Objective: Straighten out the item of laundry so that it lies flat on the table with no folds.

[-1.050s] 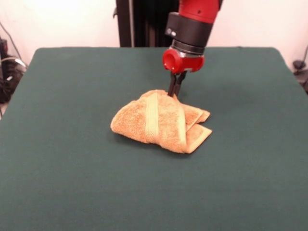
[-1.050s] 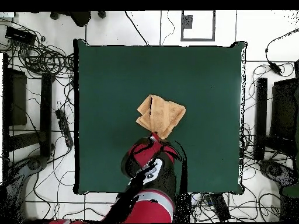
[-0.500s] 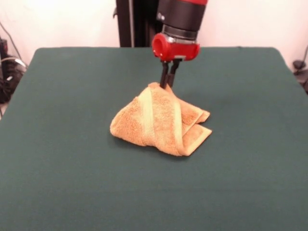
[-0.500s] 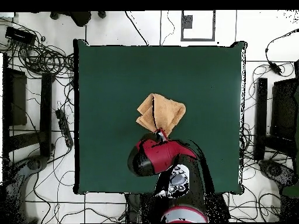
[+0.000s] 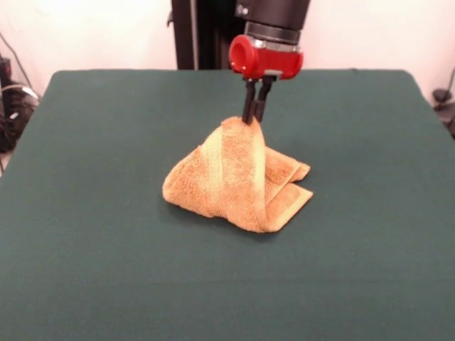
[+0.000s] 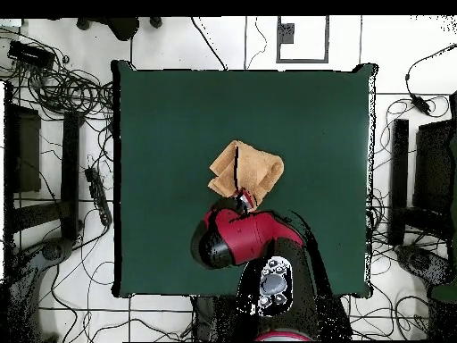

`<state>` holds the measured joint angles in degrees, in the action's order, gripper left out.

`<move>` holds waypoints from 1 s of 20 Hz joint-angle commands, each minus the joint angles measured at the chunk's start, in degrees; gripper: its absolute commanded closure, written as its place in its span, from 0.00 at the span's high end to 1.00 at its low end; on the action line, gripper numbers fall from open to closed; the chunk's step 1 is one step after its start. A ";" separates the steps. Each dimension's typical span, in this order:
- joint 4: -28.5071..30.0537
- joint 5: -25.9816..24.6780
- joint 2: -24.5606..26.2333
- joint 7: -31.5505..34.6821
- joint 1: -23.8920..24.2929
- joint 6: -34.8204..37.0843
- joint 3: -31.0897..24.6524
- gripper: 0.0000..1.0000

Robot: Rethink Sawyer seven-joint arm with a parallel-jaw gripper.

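The item of laundry [image 5: 231, 177] is an orange-tan towel, folded over itself near the middle of the green table [image 5: 92, 234]. My gripper [image 5: 254, 117] is shut on the towel's top fold and holds it up in a peak. A paler woven band runs down the raised side. The rest of the cloth lies bunched on the table, with two layered corners pointing right. From overhead, the towel [image 6: 253, 168] shows above the red arm, and my gripper [image 6: 239, 194] is at its lower edge.
Cables and dark equipment [image 6: 54, 98] lie on the floor round the table [image 6: 303, 116]. The red and black arm [image 6: 254, 259] covers part of the table's lower half in the overhead view.
My gripper has risen with the towel's fold in it, so the cloth has gone from a low flat bundle to a raised peak. The lower part of the towel has stayed in place.
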<state>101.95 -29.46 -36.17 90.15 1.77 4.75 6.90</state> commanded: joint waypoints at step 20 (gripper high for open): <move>15.05 1.70 -21.11 -12.28 21.70 22.87 -25.58 0.00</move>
<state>111.24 -29.52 -53.85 90.15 22.09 19.39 -8.30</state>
